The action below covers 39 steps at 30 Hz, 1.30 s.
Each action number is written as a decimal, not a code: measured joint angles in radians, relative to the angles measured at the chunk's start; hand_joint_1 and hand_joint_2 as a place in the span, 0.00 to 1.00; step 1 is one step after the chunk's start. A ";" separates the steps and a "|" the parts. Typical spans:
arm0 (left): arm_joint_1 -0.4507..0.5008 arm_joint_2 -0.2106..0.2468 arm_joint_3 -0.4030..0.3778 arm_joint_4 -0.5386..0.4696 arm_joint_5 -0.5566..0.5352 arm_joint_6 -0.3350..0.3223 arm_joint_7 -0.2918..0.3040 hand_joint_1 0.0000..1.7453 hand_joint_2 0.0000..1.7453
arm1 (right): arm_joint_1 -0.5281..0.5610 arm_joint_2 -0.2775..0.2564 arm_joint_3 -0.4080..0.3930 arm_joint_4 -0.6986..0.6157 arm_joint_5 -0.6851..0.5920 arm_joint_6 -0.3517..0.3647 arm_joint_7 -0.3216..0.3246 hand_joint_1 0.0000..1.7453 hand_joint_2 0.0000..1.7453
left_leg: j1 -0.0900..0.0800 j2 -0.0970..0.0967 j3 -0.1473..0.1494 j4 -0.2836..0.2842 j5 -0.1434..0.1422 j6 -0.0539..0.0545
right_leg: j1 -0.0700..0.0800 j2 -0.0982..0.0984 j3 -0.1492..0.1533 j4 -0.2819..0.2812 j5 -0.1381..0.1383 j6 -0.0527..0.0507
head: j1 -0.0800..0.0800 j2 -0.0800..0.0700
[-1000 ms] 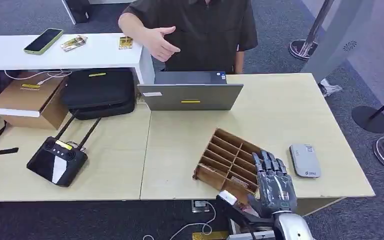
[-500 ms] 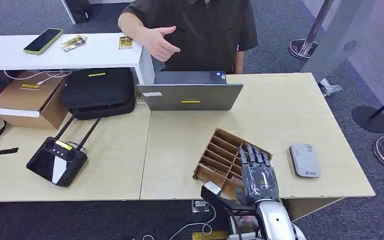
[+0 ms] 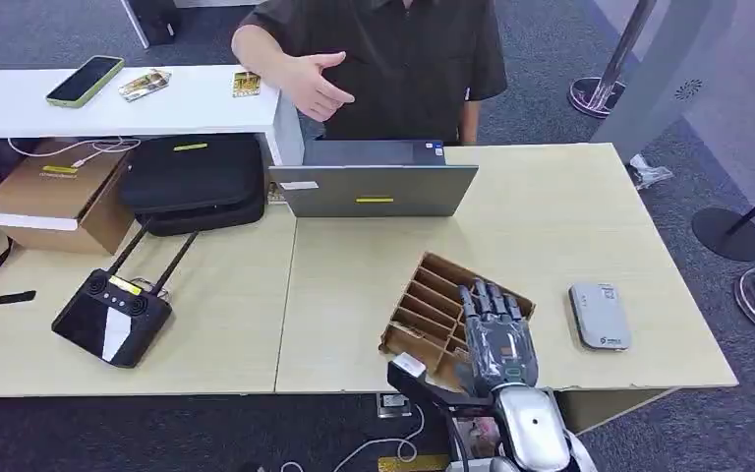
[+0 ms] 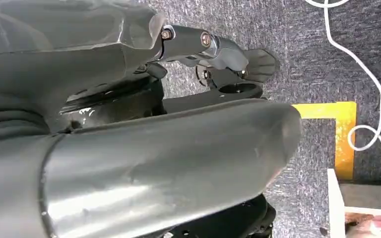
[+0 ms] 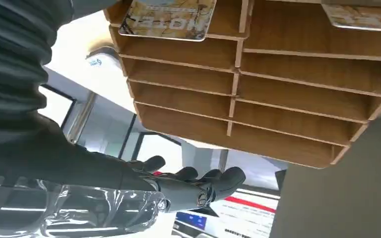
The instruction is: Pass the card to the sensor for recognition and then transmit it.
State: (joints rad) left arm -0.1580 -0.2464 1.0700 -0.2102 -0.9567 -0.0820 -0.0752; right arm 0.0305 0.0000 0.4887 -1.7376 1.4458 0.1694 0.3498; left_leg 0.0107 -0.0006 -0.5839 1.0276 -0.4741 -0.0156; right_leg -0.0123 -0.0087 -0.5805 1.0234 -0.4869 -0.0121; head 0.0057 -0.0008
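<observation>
The right hand (image 3: 496, 334) hovers over the near right part of the wooden rack (image 3: 433, 310), which lies on the surface (image 3: 560, 216) near its front edge. Its fingers (image 3: 487, 300) are stretched out straight and slightly apart, pointing away from the robot; it holds nothing, and whether it touches the rack I cannot tell. In the right wrist view a card (image 5: 167, 19) lies flat in one end compartment of the rack, close ahead of the hand, with the fingertips (image 5: 218, 179) apart from it; a second card (image 5: 364, 17) lies in the neighbouring compartment. The grey sensor (image 3: 600, 315) lies on the surface just right of the rack, apart from the hand. The left hand (image 4: 129, 99) hangs over the carpet floor (image 4: 297, 64); whether its fingers are spread or closed I cannot tell.
</observation>
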 joint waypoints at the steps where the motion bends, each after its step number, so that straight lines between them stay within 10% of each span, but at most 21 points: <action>1: 0.000 0.001 0.002 0.000 0.007 0.000 0.000 0.00 0.00 | 0.000 0.000 0.000 -0.002 0.002 0.036 0.011 0.00 1.00 | 0.000 0.000 0.000 0.000 0.000 0.000 | 0.000 0.000 0.000 0.000 0.000 0.000 | 0.000 0.000; 6: 0.007 0.005 0.017 0.000 0.039 0.002 0.000 0.00 0.00 | 0.032 -0.004 -0.029 -0.076 0.019 0.079 0.142 0.00 1.00 | 0.000 0.000 0.000 0.000 0.000 0.000 | 0.000 0.000 0.000 0.000 0.000 0.000 | 0.000 0.000; 7: 0.009 0.006 0.023 0.000 0.043 0.002 0.000 0.00 0.00 | 0.034 -0.006 -0.036 -0.092 0.032 0.070 0.164 0.00 0.00 | 0.000 0.001 0.000 0.000 0.000 0.000 | 0.000 0.001 0.000 0.000 0.000 0.000 | 0.000 0.000; 39: -0.043 -0.040 -0.003 -0.018 0.076 0.038 0.004 0.00 0.00 | 0.019 -0.008 0.007 -0.113 -0.070 0.172 0.238 0.00 0.00 | 0.000 0.001 0.000 0.000 0.000 0.000 | 0.000 0.001 0.000 0.000 0.000 0.000 | 0.000 0.000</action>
State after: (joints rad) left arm -0.2011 -0.2861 1.0666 -0.2285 -0.8808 -0.0438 -0.0710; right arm 0.0496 -0.0084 0.4959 -1.8502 1.3756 0.3410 0.5879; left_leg 0.0107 -0.0001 -0.5838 1.0277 -0.4741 -0.0157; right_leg -0.0123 -0.0079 -0.5809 1.0233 -0.4866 -0.0124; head 0.0057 -0.0008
